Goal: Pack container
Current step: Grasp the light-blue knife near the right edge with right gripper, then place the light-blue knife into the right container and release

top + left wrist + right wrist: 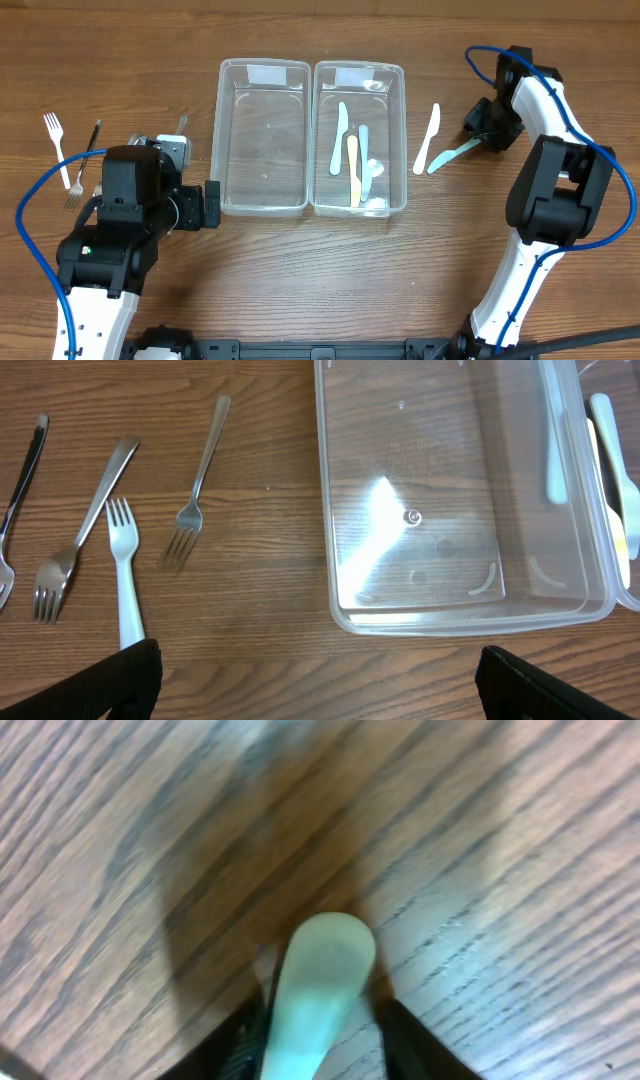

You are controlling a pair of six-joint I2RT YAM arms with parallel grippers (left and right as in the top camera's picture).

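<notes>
Pale green knife point(318, 990), rounded end

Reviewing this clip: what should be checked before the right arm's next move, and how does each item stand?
1. Grasp: not yet made. The right gripper is still closing on the green knife.
2. Knife lifted off the table: not yet.
3. Room in the right container: ok. A few knives lie inside, with bare floor left.
4. Low path to that container: not ok. The white knife lies between it and the gripper.
5. Other arm out of the way: ok. The left gripper is open, by the left container.
</notes>
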